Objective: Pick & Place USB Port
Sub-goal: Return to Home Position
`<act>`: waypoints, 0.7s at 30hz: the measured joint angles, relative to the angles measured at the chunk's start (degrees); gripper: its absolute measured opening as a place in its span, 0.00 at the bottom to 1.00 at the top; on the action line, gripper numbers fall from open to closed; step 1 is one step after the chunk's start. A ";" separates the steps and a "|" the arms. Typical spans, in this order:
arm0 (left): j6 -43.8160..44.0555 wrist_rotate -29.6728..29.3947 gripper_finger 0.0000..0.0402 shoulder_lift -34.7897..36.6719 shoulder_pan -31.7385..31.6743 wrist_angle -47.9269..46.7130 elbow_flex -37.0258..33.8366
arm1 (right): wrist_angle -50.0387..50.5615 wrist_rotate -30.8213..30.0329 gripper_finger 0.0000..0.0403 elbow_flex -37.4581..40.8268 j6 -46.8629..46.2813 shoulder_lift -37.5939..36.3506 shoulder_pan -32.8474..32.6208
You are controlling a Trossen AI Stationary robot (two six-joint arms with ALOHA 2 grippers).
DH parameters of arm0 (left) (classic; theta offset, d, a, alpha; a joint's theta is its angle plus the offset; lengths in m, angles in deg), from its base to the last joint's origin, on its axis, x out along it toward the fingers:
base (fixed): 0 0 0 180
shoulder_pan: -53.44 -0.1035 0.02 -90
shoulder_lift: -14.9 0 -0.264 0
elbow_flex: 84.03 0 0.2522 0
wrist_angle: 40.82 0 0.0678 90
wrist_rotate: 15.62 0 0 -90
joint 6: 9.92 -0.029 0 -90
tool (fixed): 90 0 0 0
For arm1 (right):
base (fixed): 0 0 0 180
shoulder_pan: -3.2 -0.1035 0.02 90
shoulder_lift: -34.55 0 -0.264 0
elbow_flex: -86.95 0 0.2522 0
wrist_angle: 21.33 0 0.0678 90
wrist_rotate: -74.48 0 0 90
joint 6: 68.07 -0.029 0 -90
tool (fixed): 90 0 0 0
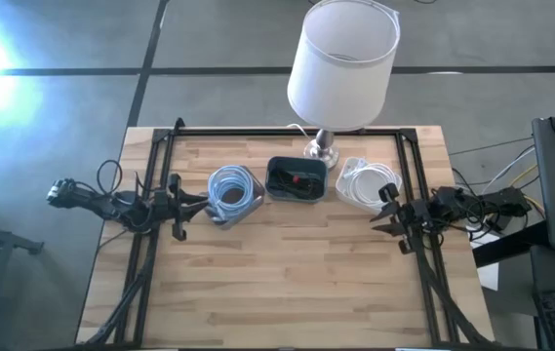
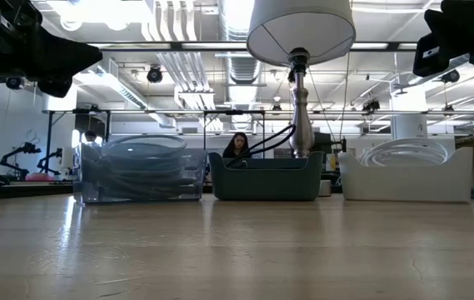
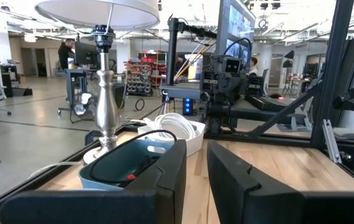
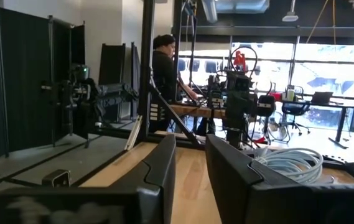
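Black USB cable [image 1: 291, 178], with a red spot, lies in blue bin [image 1: 271, 181] just before lamp [image 1: 322, 148]. Left gripper [image 3: 196, 158] and right gripper [image 4: 190, 152] flank the lamp, jaws narrowly apart, empty.

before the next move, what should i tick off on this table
1. Nothing held in the left end effector: ok, open and empty.
2. Nothing held in the right end effector: ok, open and empty.
3. The white cable sits inside the white bin: ok.
4. The black cable sits inside the blue bin: ok, though one loop stands above the rim.
5. The lamp is out of both arms' way: ok, it stands behind the blue bin.
6. No loose cable on the table: ok, none shows.
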 joint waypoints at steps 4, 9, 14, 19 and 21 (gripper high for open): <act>0.00 0.00 0.17 0.00 0.00 0.02 0.00 | -0.01 -0.02 0.21 0.00 -0.04 0.00 0.00; 0.00 -0.02 0.17 0.00 0.00 0.04 0.00 | 0.01 -0.02 0.19 0.00 -0.03 0.00 0.00; 0.00 0.00 0.17 0.00 0.00 0.05 0.00 | 0.00 -0.02 0.17 0.00 -0.02 0.00 0.00; 0.00 0.00 0.17 0.00 0.00 0.07 0.00 | 0.01 -0.02 0.16 0.00 -0.02 0.00 0.00; 0.00 0.00 0.17 0.00 0.00 0.07 0.00 | 0.00 -0.02 0.16 0.00 -0.10 0.00 0.00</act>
